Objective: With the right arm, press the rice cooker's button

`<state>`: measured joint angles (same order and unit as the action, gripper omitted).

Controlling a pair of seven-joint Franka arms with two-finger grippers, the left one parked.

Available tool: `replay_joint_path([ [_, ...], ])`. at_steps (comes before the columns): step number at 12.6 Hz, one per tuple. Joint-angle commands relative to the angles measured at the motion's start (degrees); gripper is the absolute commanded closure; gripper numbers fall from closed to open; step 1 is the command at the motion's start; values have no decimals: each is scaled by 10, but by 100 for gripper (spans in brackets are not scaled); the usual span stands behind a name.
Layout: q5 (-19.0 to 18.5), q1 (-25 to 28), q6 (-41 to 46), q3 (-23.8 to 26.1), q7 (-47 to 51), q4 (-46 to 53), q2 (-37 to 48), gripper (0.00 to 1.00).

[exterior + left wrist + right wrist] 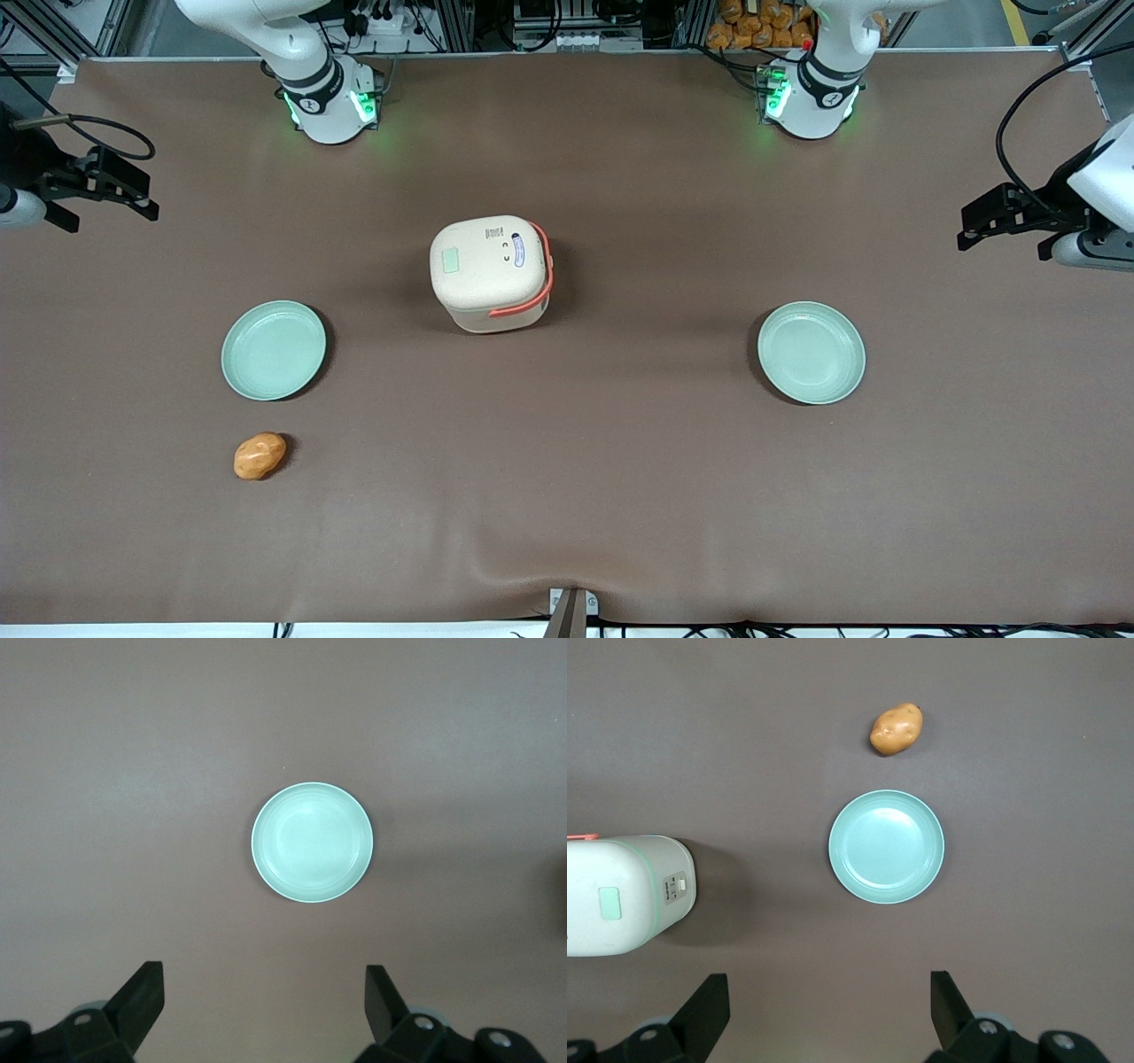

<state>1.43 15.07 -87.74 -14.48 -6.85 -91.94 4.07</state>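
The cream-beige rice cooker (492,273) with an orange-red handle stands shut in the middle of the table. A pale green rectangle (450,260) shows on its lid. It also shows in the right wrist view (625,895). My right gripper (104,213) hangs above the table at the working arm's end, well away from the cooker. In the right wrist view the gripper (828,992) is open and empty, above bare table beside a plate.
A pale green plate (273,350) lies toward the working arm's end, with a potato (260,455) nearer the front camera. Both show in the right wrist view, plate (887,846) and potato (897,729). A second plate (811,352) lies toward the parked arm's end.
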Motion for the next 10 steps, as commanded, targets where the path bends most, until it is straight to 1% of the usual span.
replay_joint_path([
  [1, 9, -1, 16, 2, 10, -3, 12, 0],
  [6, 10, -7, 13, 2, 18, 9, 5, 0],
  [10, 9, 3, 14, 2, 18, 12, 4, 0],
])
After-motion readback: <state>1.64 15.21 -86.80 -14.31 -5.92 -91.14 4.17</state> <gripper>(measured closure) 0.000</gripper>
